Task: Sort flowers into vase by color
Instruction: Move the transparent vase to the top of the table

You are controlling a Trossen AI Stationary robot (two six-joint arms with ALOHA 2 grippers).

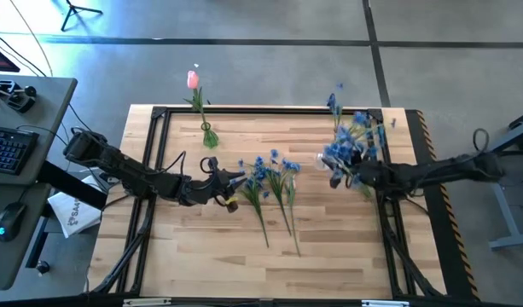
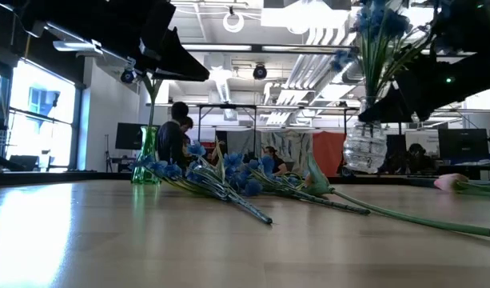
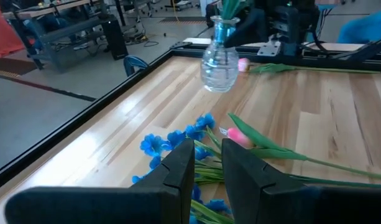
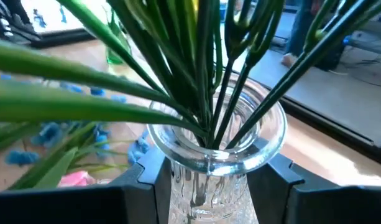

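From above, the left gripper (image 1: 229, 189) sits beside blue-blossomed sprays (image 1: 274, 183) lying mid-desk. The left wrist view shows its jaws slightly spread, and a pink tulip bud (image 3: 238, 137). The right wrist view shows the right gripper (image 4: 209, 177) pinching a clear glass vase (image 4: 218, 155) holding green stems.

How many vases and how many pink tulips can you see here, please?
Vases: 2, a green vase and a clear vase held by the right gripper.
Pink tulips: 3, one in the green vase, two lying on the table.
Total: 5.
The blue sprays are too bunched to count.
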